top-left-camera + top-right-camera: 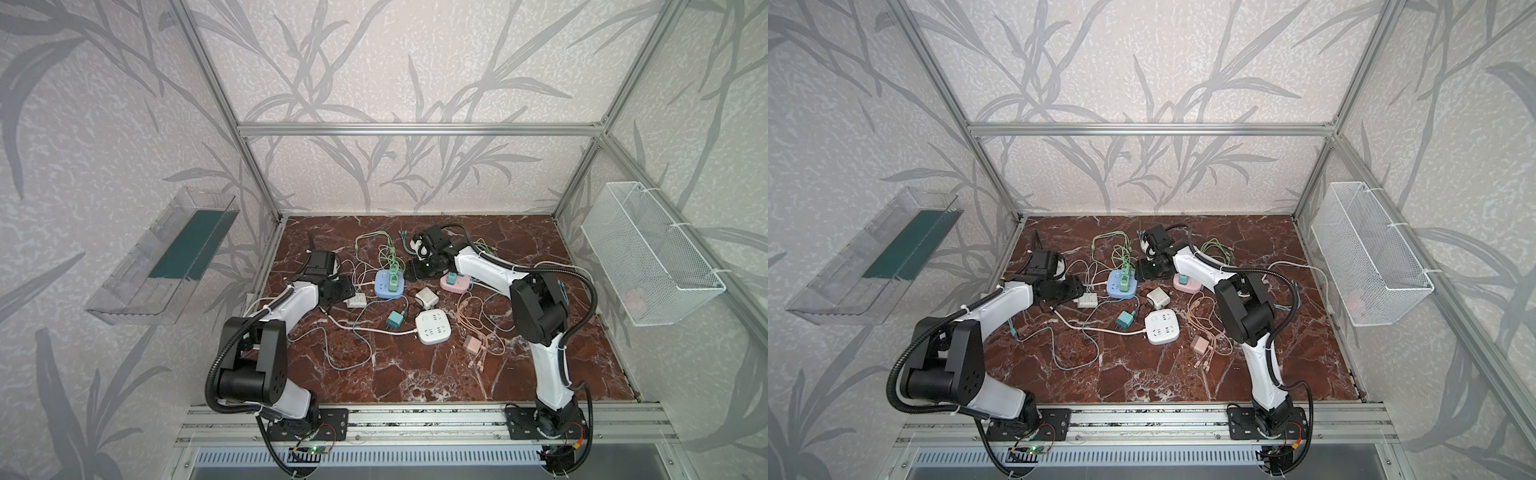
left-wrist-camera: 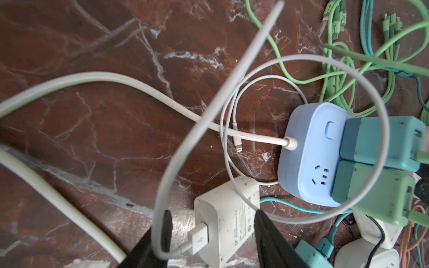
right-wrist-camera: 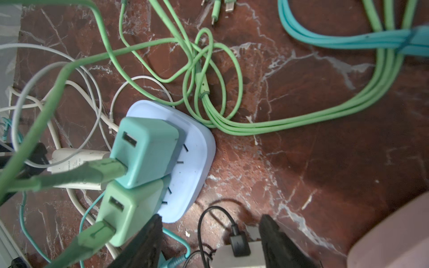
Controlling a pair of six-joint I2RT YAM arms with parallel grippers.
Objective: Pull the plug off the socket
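The blue socket [image 1: 390, 286] [image 1: 1122, 286] lies mid-table with two plugs standing in it side by side: a teal plug [image 3: 146, 153] [image 2: 383, 141] and a light green plug [image 3: 130, 213] [image 2: 373, 192], each with a green cable. My right gripper [image 3: 211, 218] [image 1: 409, 272] hovers just right of the socket, open; a white charger with a black cable [image 3: 239, 253] lies under its gap. My left gripper [image 2: 213, 212] [image 1: 347, 291] sits left of the socket, open, its fingers apart on either side of a white charger [image 2: 228, 220] lying on the table. A white cable loops around one finger [image 2: 166, 229].
Tangled green, teal and white cables surround the socket. A white socket [image 1: 433, 329], a loose teal plug [image 1: 394, 320], a pink socket [image 1: 455, 284] and a pink charger [image 1: 471, 343] lie nearby. A wire basket [image 1: 648, 253] hangs right, a clear tray [image 1: 162, 257] left.
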